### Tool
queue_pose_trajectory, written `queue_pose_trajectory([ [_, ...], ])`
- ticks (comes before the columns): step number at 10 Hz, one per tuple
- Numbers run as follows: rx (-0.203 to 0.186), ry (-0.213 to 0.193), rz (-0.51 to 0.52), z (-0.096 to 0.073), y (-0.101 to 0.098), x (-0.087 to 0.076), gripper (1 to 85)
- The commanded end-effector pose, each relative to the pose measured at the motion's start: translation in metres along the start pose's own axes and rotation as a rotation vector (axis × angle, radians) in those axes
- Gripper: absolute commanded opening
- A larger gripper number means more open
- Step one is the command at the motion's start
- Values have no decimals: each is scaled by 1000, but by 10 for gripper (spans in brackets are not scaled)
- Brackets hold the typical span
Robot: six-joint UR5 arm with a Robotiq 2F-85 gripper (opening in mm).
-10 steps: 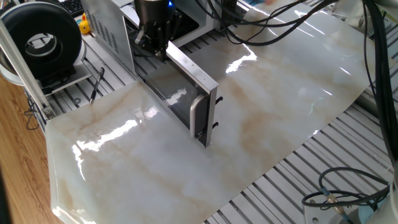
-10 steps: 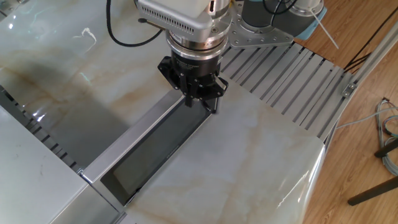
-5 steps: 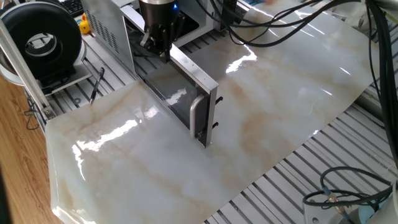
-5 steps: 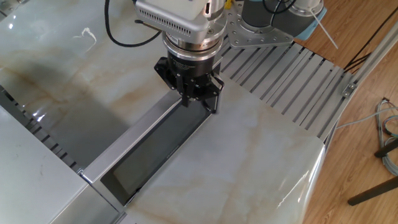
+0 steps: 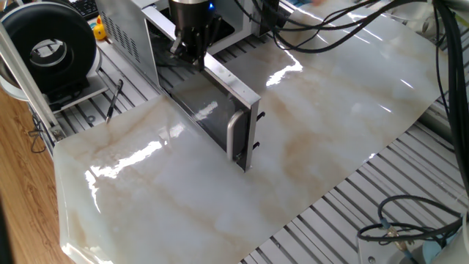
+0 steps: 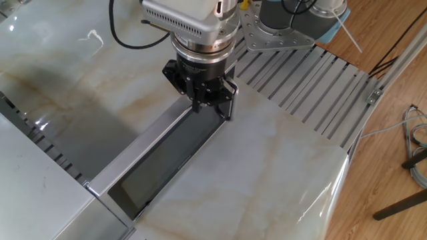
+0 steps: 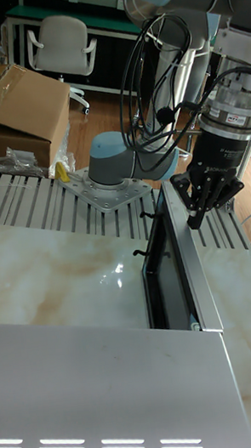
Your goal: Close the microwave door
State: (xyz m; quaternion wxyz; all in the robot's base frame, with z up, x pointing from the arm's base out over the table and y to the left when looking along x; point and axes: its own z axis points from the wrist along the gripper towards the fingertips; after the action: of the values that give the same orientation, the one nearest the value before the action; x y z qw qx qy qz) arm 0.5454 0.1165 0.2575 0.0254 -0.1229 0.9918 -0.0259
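The door (image 5: 220, 110) is seen swung wide open, edge-on above the marble top, hinged to the microwave (image 7: 105, 406). Between its handle (image 5: 234, 136) and the hinge, the gripper (image 6: 210, 107) is set against the door's top edge; its opening cannot be told, and nothing appears grasped. A slip off that narrow edge is the likely risk.

Microwave door (image 7: 178, 264) stands open, edge-on, hinged to microwave (image 7: 113, 405) casing in the near foreground. Gripper (image 7: 201, 213) at door's far end, right side. Cardboard box (image 7: 17, 109) far left.
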Motion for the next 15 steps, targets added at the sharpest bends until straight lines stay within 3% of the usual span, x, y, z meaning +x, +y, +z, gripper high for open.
queue_pose_trajectory([
  [1, -3, 0, -26, -3, -10, 3, 13],
  [6, 3, -4, -51, 1, -25, 3, 13],
  [10, 32, -4, -111, 6, -48, 2, 13],
  [13, 33, -11, -128, 7, -49, 0, 13],
  [14, 0, -26, -72, 3, -35, 0, 13],
  [15, 2, -38, -30, 3, -36, -3, 13],
])
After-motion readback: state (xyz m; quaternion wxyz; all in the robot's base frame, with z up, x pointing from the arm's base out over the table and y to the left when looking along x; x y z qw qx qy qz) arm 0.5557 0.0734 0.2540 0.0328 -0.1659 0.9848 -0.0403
